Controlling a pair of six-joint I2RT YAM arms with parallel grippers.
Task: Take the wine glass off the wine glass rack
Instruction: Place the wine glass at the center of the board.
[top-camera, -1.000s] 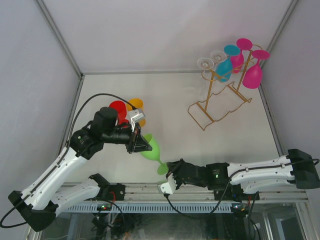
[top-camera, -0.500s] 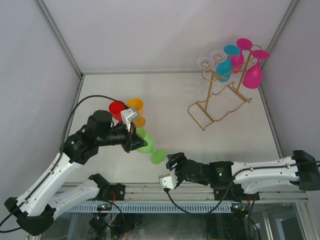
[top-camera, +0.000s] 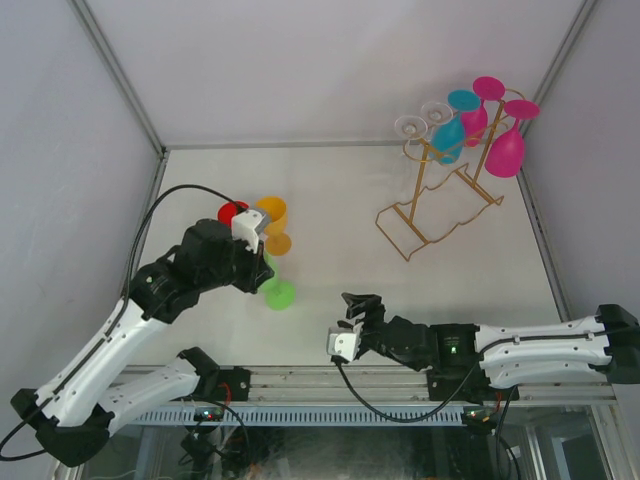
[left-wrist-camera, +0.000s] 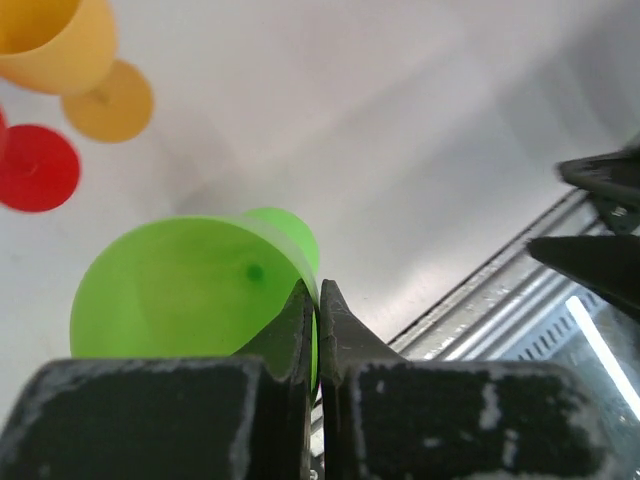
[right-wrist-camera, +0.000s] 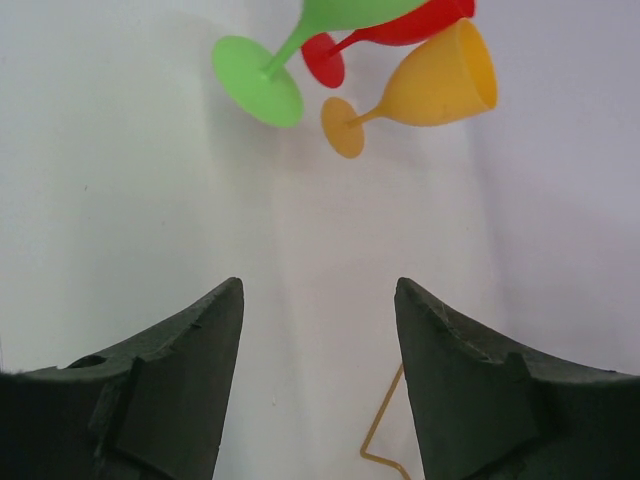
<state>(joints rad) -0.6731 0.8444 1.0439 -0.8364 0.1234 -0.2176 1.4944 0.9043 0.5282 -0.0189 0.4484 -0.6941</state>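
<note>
While left hand (left-wrist-camera: 312, 297) grips glass (left-wrist-camera: 175, 295), right hand (right-wrist-camera: 318, 292) gapes.

A robot test cell in a lab, not a home: a plain white tabletop (top-camera: 340, 200) boxed in by bare pale panel walls (top-camera: 60, 150) on grey metal struts (top-camera: 118, 80), with a slotted aluminium rail (top-camera: 300, 378) along the frame's bottom edge.

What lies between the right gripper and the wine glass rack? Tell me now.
Nothing. The top view shows only bare table between the right gripper and the wine glass rack.
</note>
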